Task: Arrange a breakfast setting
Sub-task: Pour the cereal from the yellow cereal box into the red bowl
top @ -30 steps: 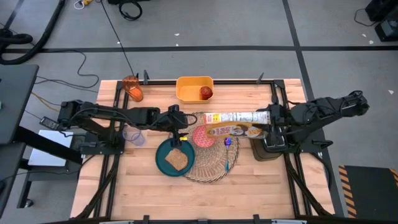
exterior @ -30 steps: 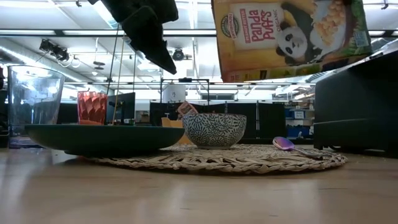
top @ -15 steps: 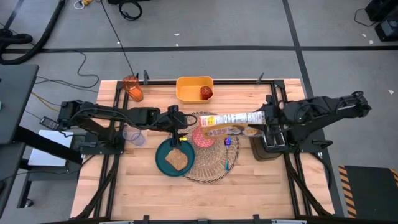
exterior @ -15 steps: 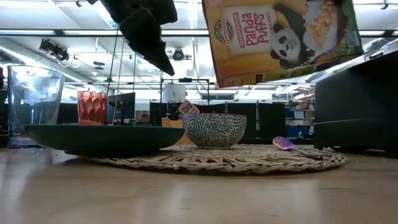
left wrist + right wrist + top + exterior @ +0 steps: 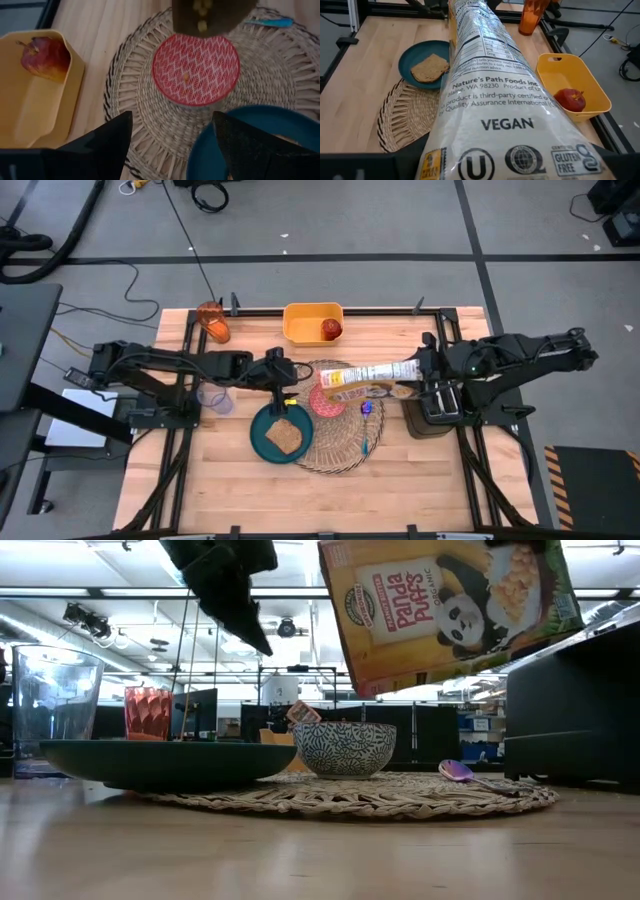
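Here the right gripper (image 5: pixel 428 367) is clenched on the end of a cereal box (image 5: pixel 365 375), tipped so its open mouth hangs over the pink bowl (image 5: pixel 322 400) at the mat's (image 5: pixel 345 450) centre; a few puffs show falling, so the pour wants a slow tilt with the mouth kept above the bowl. The left gripper (image 5: pixel 283 373) hovers released at the mat's nine o'clock, above the plate (image 5: pixel 262 442) carrying toast (image 5: pixel 285 437). On the wooden table (image 5: pixel 220 480), the apple (image 5: pixel 331 330) sits in the yellow tub (image 5: pixel 305 315) at twelve o'clock, the orange cup (image 5: pixel 212 322) near ten, the spoon (image 5: pixel 366 409) at three, with workshop floor and cables beyond.
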